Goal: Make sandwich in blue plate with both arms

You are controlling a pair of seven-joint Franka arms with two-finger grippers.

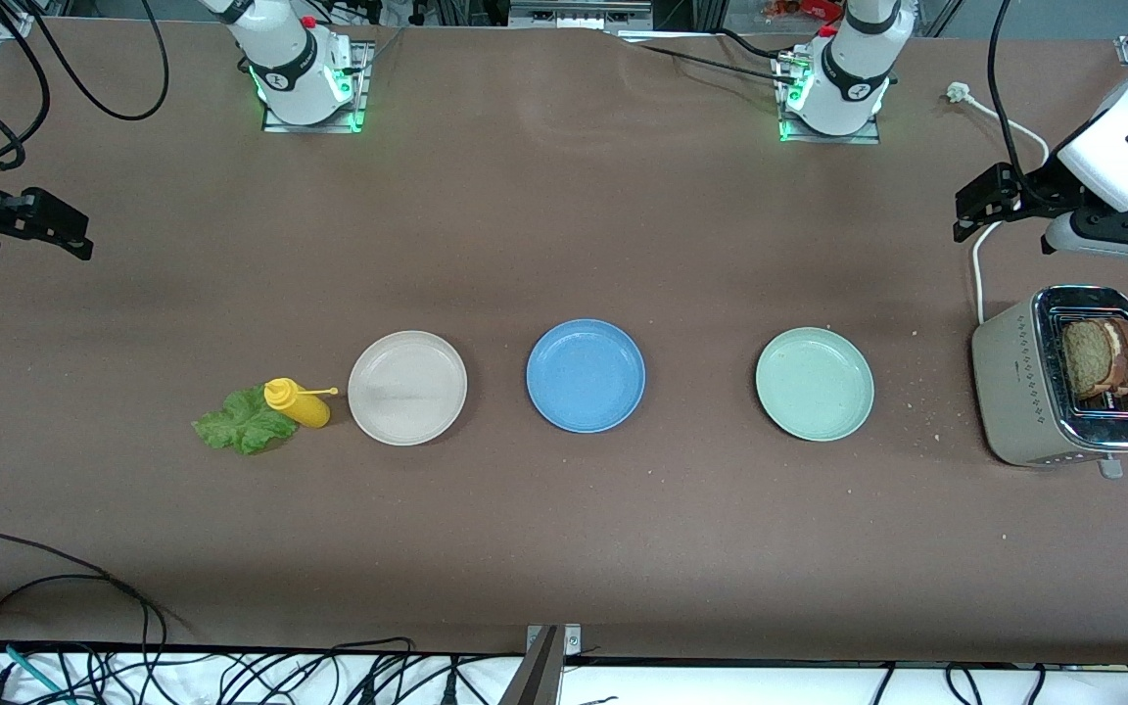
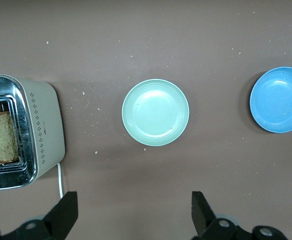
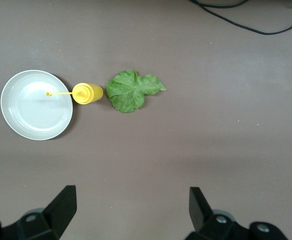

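Nothing assembled yet; both grippers wide open, empty.
Blue plate [image 1: 586,376] sits bare; bread slices [image 1: 1101,356] stand in the toaster [image 1: 1010,387] under the left gripper [image 1: 990,201], likely crumbly, best pinched by the crust; right gripper [image 1: 40,227] waits.

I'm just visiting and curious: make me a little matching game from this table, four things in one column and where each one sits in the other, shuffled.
Things:
1. bread slices
2. lettuce leaf
3. blue plate
4. yellow bottle

Places:
A. between the beige plate and the pale green plate
B. in the toaster
C. flat on the table, at the right arm's end
D. between leaf and beige plate

Pairs: 1-B, 2-C, 3-A, 4-D
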